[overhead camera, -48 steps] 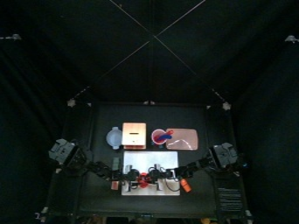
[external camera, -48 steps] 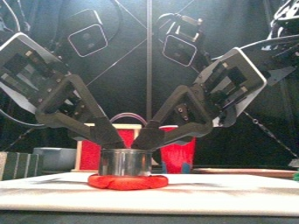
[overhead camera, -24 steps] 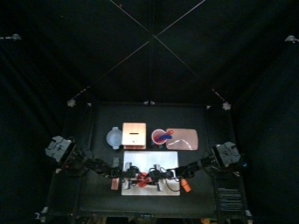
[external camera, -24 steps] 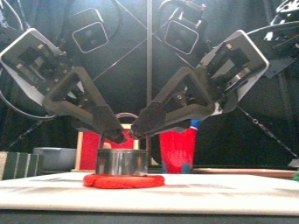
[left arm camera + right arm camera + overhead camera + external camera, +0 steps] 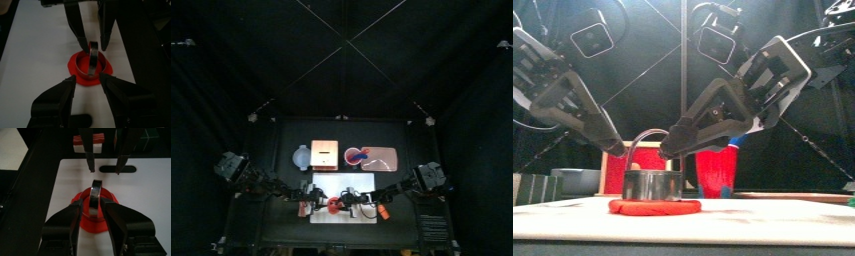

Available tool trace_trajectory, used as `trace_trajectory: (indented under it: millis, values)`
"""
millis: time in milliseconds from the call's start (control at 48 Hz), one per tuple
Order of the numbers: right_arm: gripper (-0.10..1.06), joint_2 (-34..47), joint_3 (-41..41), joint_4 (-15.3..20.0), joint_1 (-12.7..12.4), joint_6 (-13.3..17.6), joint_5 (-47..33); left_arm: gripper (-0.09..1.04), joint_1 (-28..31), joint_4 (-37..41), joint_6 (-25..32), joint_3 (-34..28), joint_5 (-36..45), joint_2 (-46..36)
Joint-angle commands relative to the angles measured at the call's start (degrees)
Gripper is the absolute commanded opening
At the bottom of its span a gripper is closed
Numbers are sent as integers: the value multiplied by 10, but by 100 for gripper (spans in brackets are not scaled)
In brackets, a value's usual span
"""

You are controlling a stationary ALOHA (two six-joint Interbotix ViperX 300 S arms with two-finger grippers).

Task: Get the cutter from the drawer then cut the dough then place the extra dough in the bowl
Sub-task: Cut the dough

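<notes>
The round metal cutter (image 5: 653, 185) stands pressed into the flat red dough (image 5: 656, 207) on the white cutting board (image 5: 767, 215). Its flat metal handle (image 5: 643, 139) arches up over it. My right gripper (image 5: 673, 147) hovers at the handle's right end, jaws apart. In the right wrist view the handle (image 5: 95, 195) stands between those open jaws, over the dough (image 5: 85, 223). My left gripper (image 5: 620, 152) hangs open to the cutter's upper left, clear of the handle. The left wrist view shows the cutter (image 5: 90, 62) in the dough (image 5: 79, 75) just beyond its jaws.
Behind the board stand the wooden box (image 5: 325, 154) with its red drawer front (image 5: 627, 172), the blue-grey bowl (image 5: 301, 155) to its left, and the pink tray (image 5: 382, 158) with the red cup (image 5: 716, 172). The board (image 5: 348, 190) lies near the table's front.
My left gripper has drawn back up and to the left, away from the cutter's handle. The right gripper has stayed near the handle. Cutter and dough have shifted slightly to the left.
</notes>
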Motion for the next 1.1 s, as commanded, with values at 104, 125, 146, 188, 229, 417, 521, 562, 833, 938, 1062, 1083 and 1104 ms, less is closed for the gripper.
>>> trace_trajectory:
  millis: [104, 125, 146, 188, 229, 417, 521, 562, 833, 938, 1062, 1083, 1104]
  values:
    - [75, -43, -56, -2, -11, 1, 117, 80, 0, 1, 2, -1, -52, 13]
    - [77, -43, -62, -1, -11, 1, 129, 80, -1, 1, 2, 0, -59, 15]
    - [78, -43, -64, -1, -12, 2, 137, 80, -1, 1, 2, 1, -65, 17]
    - [82, -43, -75, -1, -17, 4, 160, 80, -1, 2, 2, 1, -71, 19]
    - [86, -43, -83, 0, -20, 5, 179, 80, -4, 2, 2, 2, -77, 23]
    - [93, -43, -129, 1, -35, 8, 273, 63, -28, 1, 3, 0, -137, 63]
    - [93, -43, -161, -5, -37, 20, 334, 56, -43, 2, 2, -6, -150, 77]
    - [92, -42, -170, -10, -39, 28, 356, 56, -46, 2, 2, -10, -149, 80]
    - [92, -11, -213, -86, -38, 112, 428, 55, -46, 2, 4, -22, -153, 109]
    - [92, 1, -222, -125, -35, 154, 432, 54, -46, 2, 4, -28, -153, 119]
    - [92, 3, -221, -151, -35, 195, 435, 54, -45, 1, 4, -39, -153, 145]
    - [92, 3, -221, -154, -35, 198, 437, 54, -45, 1, 4, -40, -153, 148]
    - [92, 4, -220, -156, -35, 201, 439, 54, -44, 1, 4, -42, -153, 150]
